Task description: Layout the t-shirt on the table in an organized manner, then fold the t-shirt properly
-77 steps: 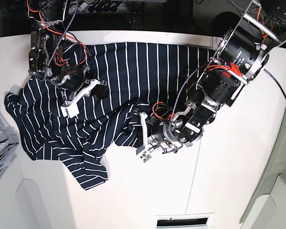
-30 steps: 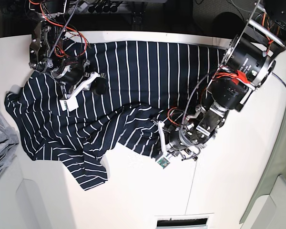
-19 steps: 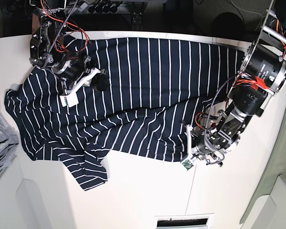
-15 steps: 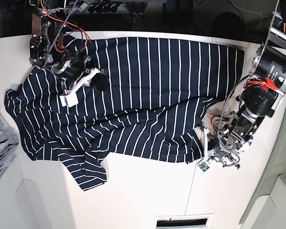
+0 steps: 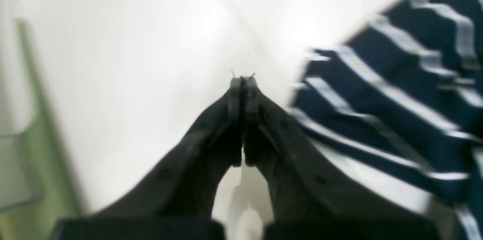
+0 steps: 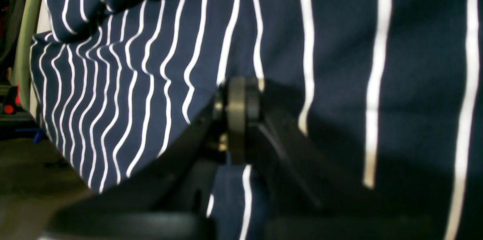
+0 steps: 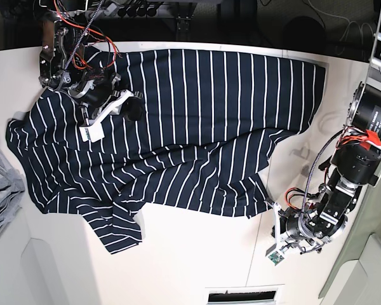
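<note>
White desk [image 7: 197, 254] fills the base view, with dark clutter beyond its far edge and a heap of grey cloth [image 7: 0, 190] at the edge on that view's left. Across the far half of the desk lies the t-shirt [image 7: 197, 121], dark navy with thin white stripes: its upper part is spread nearly flat, while the lower part toward the near edge is creased, with one flap [image 7: 117, 229] folded over. It looks light, limp and loose, so I judge it will sag and drag instead of holding any shape; hems, sleeve ends and corners are the best places to pinch. The right gripper [image 7: 130, 109] sits on the fabric near the far corner on that view's left, jaws pressed together; whether cloth is caught between them I cannot tell. The left gripper [image 5: 241, 81] is pressed together on nothing, over bare desk just beside the shirt's near hem corner [image 7: 261, 204].
</note>
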`<state>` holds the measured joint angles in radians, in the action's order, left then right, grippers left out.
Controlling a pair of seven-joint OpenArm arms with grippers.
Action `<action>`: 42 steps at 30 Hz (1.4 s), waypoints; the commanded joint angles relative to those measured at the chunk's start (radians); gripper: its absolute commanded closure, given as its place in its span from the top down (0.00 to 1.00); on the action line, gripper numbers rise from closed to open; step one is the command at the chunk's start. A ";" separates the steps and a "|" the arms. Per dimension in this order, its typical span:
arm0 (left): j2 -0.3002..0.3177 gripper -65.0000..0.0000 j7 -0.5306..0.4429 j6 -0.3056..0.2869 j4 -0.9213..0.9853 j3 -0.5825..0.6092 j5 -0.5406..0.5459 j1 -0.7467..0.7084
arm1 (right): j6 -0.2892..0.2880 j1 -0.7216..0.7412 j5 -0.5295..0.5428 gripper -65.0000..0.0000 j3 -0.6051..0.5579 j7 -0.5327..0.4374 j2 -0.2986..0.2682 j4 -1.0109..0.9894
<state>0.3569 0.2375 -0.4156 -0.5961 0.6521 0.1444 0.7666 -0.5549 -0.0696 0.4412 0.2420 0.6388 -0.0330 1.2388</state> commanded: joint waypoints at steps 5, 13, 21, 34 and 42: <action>-0.003 0.00 0.005 -0.019 -0.013 -0.003 0.029 -0.062 | 0.016 -0.009 -0.056 0.00 0.001 0.058 -0.005 -0.001; -0.051 0.00 -0.036 -0.034 -0.013 -0.003 0.025 -0.176 | 0.016 -0.011 -0.060 0.00 0.001 0.058 -0.005 -0.001; -0.048 0.00 -0.071 0.139 -0.012 -0.003 -0.182 -0.128 | 0.016 -0.012 -0.060 0.00 0.001 0.104 -0.005 -0.001; 0.004 0.00 -0.041 0.222 0.031 0.281 -0.178 0.021 | 0.016 -0.103 -0.028 0.00 0.001 0.086 -0.063 -0.001; 0.011 0.00 0.114 0.012 -0.081 0.164 0.233 0.035 | 0.010 -0.103 0.039 0.00 0.001 0.076 -0.091 0.000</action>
<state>0.3592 0.3561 -0.4114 -0.6674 0.8200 0.3859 0.7727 -0.5850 -0.1631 0.5613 0.2398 0.6548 -0.1085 1.2442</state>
